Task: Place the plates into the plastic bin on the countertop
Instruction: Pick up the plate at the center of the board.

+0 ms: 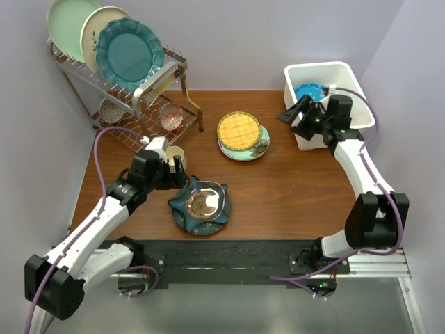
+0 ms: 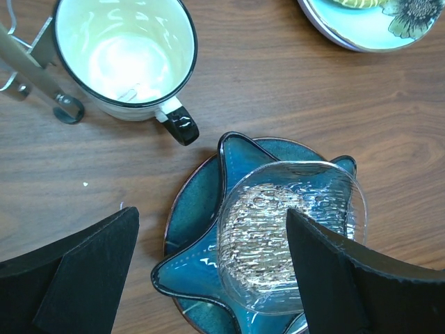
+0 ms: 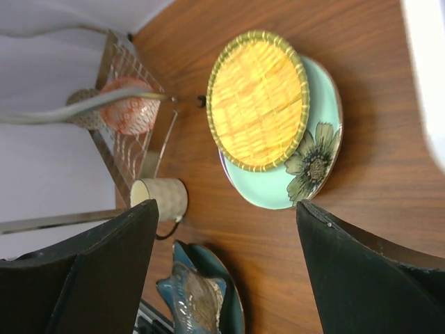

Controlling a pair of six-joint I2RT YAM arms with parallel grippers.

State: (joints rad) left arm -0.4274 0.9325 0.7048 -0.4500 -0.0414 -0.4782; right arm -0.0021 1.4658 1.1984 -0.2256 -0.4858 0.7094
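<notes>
A: Which step?
B: One blue plate [image 1: 308, 91] is in the bin [image 1: 316, 67], far right. Right hand [image 1: 290, 115] hangs by its left wall, fingers apart, empty. Left hand [image 1: 174, 167] is apart too, over the near-left stack: clear dish [image 1: 205, 202] on star dish [image 1: 179, 202] on teal plate [image 1: 182, 217].
A: Next?
B: Prob. right drops & pinches a rim. Yellow plate [image 1: 238, 130] on green plate [image 1: 259, 147] waits mid-surface [image 1: 299, 188].

It was a robot lab staged as a kitchen corner: a wood-grain bench [image 1: 292, 188] boxed in by bare lavender walls [image 1: 278, 35], a left arm [image 1: 90, 233] and a right arm [image 1: 361, 167] bolted to a black rail [image 1: 229, 261] at its near edge (purple cables [image 1: 98, 163] looping off them), and a wire dish rack [image 1: 142, 104] holding upright plates [image 1: 128, 52] beside a mug [image 2: 125, 56].
</notes>
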